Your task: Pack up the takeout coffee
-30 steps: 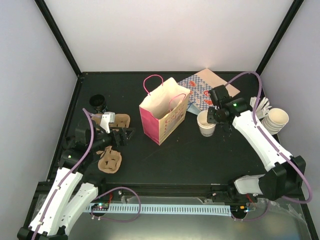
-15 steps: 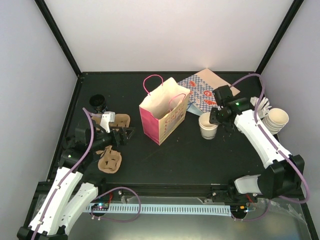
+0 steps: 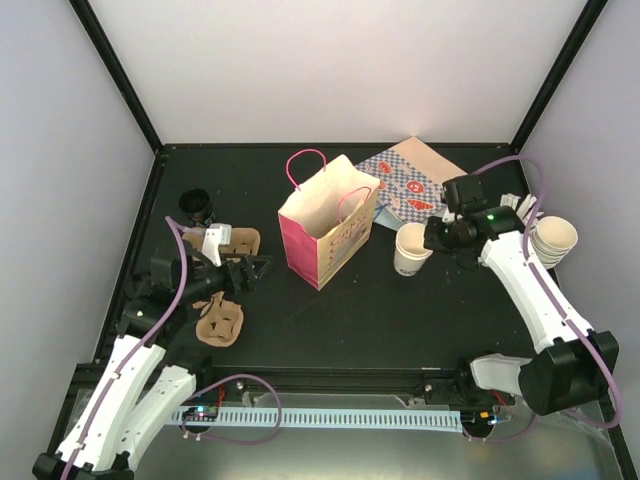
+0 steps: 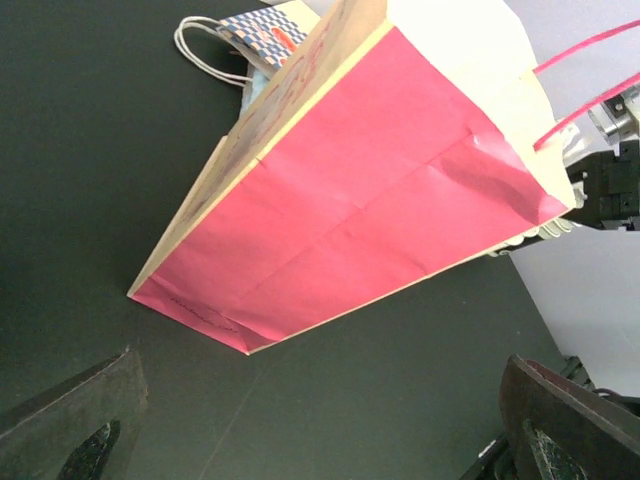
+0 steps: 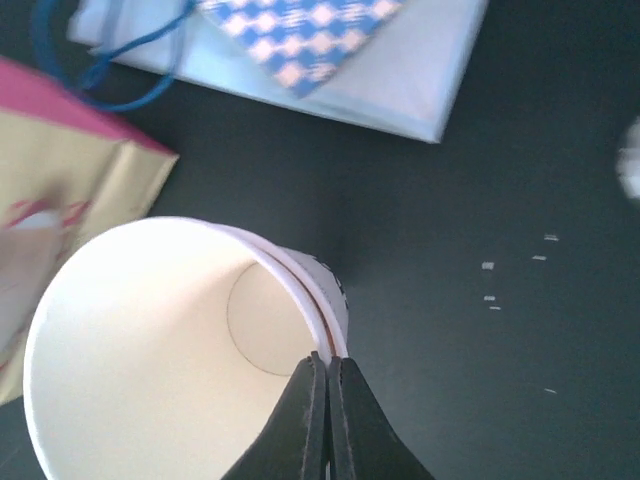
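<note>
The takeout coffee cup (image 3: 411, 250) was held just right of the pink bag (image 3: 325, 225) over the dark worktop (image 3: 400, 320), its mouth open upward. The right jaws were closed on the right side of the cup's rim, 1 inside the cream wall and 1 outside, pinching the paper between them. Whether the cup's base touched the worktop could not be told. The left jaws were spread wide and held nothing, high over the worktop left of the bag, well apart from the cup.
</note>
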`<state>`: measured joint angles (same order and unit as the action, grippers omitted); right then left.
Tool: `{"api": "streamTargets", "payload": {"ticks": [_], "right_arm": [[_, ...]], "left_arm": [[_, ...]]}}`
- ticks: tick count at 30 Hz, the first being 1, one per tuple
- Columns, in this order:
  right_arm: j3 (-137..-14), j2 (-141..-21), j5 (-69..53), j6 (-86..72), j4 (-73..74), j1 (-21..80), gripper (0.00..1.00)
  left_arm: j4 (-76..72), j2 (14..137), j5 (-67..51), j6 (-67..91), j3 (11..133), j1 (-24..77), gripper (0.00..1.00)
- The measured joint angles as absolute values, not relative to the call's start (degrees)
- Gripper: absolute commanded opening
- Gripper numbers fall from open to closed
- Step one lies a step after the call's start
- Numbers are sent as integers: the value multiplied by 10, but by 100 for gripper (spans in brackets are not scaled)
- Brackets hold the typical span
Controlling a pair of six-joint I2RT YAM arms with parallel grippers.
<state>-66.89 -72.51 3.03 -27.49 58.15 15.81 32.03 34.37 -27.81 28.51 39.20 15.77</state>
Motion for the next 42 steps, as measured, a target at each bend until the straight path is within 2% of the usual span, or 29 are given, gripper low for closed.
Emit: {"api": "streamTargets", "payload": {"ticks": [2,5,6,9,12,14,16,17,20,24,27,30,33,34,37,40,42], "right_arm": [[-668,-717,-4,-256,572,151,1],[-669,-701,93,-287,580,148,1],[-671,-699,92,-290,585,136,1],[-668,-695,7,-259,557,115,1],[-667,-696,64,-279,567,118,1],[-667,-699,37,-281,574,96,1],[-649,-696,-57,-260,542,89,1],[-646,-698,-63,-256,545,94,1],[-647,-707,17,-292,566,89,1],[-635,-708,-88,-257,542,79,1],[-637,-711,-6,-288,556,75,1],[-626,-707,-68,-260,537,61,1],[-626,-701,10,-285,548,68,1],[-625,-698,3,-283,549,62,1],[-610,-684,-81,-253,519,61,1],[-617,-682,0,-269,536,68,1],[-618,-681,6,-269,540,57,1]], "left_arm": [[311,341,-283,295,387,163,99],[298,341,-286,309,381,178,99],[295,341,-285,314,379,185,99],[283,341,-283,331,370,217,99],[262,342,-272,352,355,259,99],[248,344,-258,367,343,296,99],[235,350,-240,382,333,335,99],[229,353,-233,388,330,352,99],[210,365,-200,408,326,411,99],[186,376,-160,425,325,464,99],[162,392,-134,435,324,496,99],[143,415,-116,442,325,525,99],[126,442,-97,447,325,551,99],[119,450,-92,448,325,560,99],[104,473,-77,448,325,581,99],[86,501,-62,448,330,603,99],[76,525,-52,446,341,617,99]]}}
